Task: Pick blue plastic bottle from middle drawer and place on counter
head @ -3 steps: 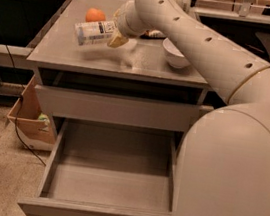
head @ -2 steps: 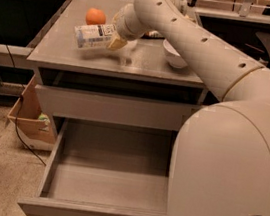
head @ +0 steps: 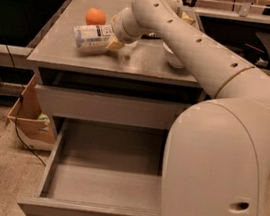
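The blue plastic bottle (head: 91, 37) lies on its side on the left part of the counter (head: 146, 65), just in front of an orange. My gripper (head: 113, 41) is over the counter at the bottle's right end and is opening around it. The arm reaches in from the right and covers much of the view. The middle drawer (head: 104, 181) is pulled out below, with a bare grey floor; its right side is hidden behind my arm.
An orange (head: 95, 16) sits on the counter behind the bottle. A white bowl (head: 172, 58) stands on the counter, partly behind my arm. A closed grey drawer front (head: 110, 107) is above the open drawer. A cardboard box (head: 27, 114) stands on the floor at left.
The gripper and bottle have dropped slightly toward the counter top. The bottle stays near the orange. The drawer has not moved.
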`<state>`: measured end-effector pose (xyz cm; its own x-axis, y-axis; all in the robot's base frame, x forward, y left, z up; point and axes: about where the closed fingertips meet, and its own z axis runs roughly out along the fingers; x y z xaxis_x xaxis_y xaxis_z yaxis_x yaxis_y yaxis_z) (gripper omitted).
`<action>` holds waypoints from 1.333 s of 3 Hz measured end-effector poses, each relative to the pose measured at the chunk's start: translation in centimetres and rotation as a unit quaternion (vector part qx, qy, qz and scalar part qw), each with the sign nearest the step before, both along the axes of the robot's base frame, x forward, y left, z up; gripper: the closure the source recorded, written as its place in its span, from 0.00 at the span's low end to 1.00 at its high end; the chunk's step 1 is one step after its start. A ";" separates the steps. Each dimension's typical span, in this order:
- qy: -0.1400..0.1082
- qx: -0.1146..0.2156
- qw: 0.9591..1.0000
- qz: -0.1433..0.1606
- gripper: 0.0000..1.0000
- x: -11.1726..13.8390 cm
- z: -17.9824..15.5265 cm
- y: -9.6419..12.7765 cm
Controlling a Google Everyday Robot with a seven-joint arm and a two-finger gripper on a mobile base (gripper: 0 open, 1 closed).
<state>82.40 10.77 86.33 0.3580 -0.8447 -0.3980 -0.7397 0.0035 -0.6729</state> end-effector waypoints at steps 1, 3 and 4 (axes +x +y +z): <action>0.002 0.000 1.000 0.000 0.04 0.0 -0.1 0.0; 0.003 -0.001 1.000 0.000 0.00 0.0 0.7 -0.1; 0.003 0.000 1.000 0.000 0.00 0.0 1.3 -0.1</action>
<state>82.38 10.65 87.67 0.3553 -0.8452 -0.3993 -0.7436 0.0032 -0.6686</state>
